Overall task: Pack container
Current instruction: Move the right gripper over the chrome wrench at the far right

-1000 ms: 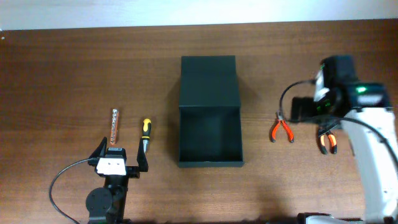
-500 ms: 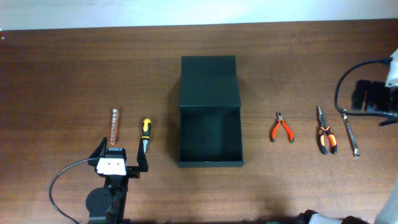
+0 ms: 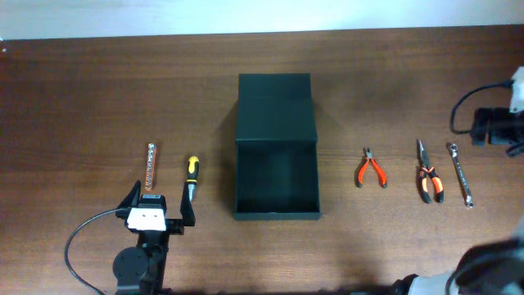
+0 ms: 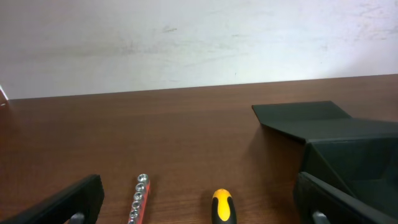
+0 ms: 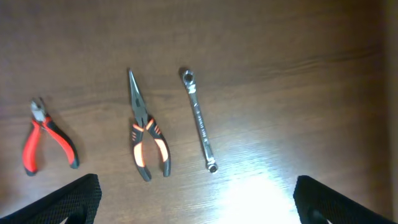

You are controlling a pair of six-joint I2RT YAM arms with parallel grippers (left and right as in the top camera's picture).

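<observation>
The container [image 3: 276,176], a matte black box, lies in the middle of the table with its flap lid [image 3: 274,102] folded flat behind it and nothing inside. In the left wrist view the container [image 4: 348,146] is at the right. My left gripper [image 3: 160,205] rests open near the front edge, just in front of a yellow-black screwdriver [image 3: 191,174] and a red socket rail [image 3: 151,166]. Its view shows the left gripper [image 4: 199,211] with nothing between its fingers. High above the right-hand tools, my right gripper [image 5: 199,208] is open and holds nothing.
Right of the box lie red pliers [image 3: 371,170], orange-black needle-nose pliers [image 3: 427,182] and a steel ratchet wrench [image 3: 460,174], side by side. The right arm [image 3: 495,124] hangs at the table's right edge. A cable loops by the left arm's base [image 3: 82,238].
The right arm has pulled away from above the pliers to the far right edge, uncovering the needle-nose pliers and wrench. The left arm and all tools have stayed put.
</observation>
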